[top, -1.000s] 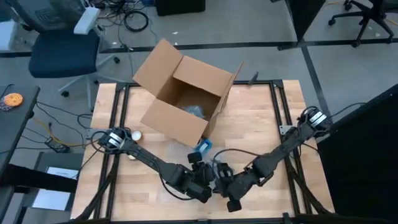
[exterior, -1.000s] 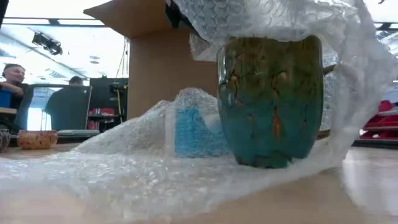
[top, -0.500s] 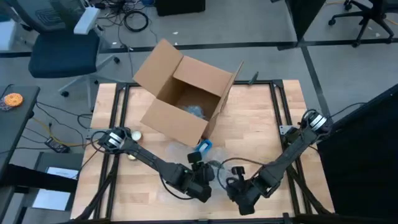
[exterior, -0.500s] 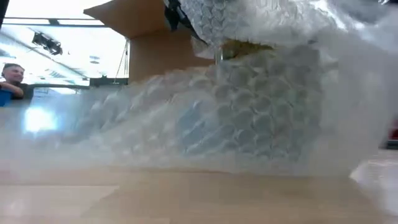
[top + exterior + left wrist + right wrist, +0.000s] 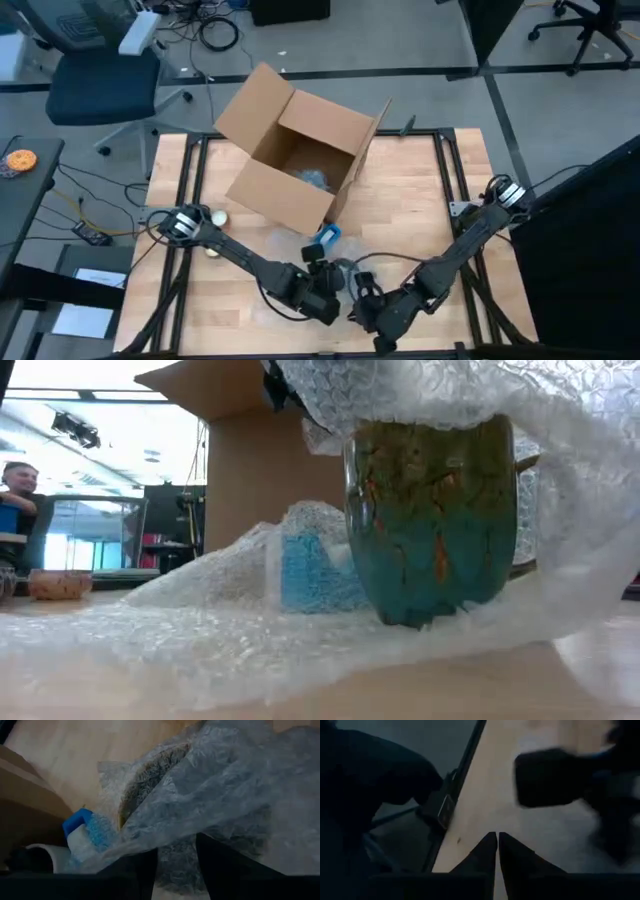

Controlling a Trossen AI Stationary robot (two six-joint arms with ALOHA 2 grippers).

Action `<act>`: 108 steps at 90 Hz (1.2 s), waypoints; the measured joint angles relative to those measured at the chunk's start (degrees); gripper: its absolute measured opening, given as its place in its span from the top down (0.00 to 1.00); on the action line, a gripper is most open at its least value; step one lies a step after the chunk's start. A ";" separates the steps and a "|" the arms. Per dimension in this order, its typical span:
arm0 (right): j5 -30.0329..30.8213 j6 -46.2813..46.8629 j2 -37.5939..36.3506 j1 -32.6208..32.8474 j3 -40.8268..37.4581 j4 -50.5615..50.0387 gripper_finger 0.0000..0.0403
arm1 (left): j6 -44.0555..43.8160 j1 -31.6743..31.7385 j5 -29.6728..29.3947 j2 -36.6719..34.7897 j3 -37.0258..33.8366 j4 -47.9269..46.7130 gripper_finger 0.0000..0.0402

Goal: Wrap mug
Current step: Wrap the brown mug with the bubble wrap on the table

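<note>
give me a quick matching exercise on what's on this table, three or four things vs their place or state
Things:
1. teal glazed ceramic mug
2. brown cardboard box
3. clear bubble wrap sheet
4. right end effector

States:
A. fingers closed together
B. open, flaps up, at the table's far side
C. spread on the wood and draped over the mug
D. standing upright on the wrap

Pairs: 1-D, 2-B, 3-C, 4-A
</note>
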 joint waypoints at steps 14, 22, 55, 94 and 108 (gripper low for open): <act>3.29 10.14 -1.32 3.36 2.05 -14.84 1.00 | 0.05 0.00 -0.02 0.02 0.00 -0.04 0.70; 3.77 16.72 -0.60 4.41 1.41 -19.58 1.00 | 0.07 0.00 0.00 0.02 0.00 0.04 0.70; 3.46 14.17 8.61 -0.64 -2.96 -7.49 1.00 | -0.01 0.02 0.37 0.02 0.00 0.29 0.70; -2.40 5.93 7.01 -3.95 -2.83 7.65 1.00 | -0.07 0.04 0.92 0.09 -0.02 0.32 0.70; -3.24 5.41 4.45 -3.40 -2.83 7.92 1.00 | -0.07 0.04 0.98 0.09 -0.02 0.34 0.70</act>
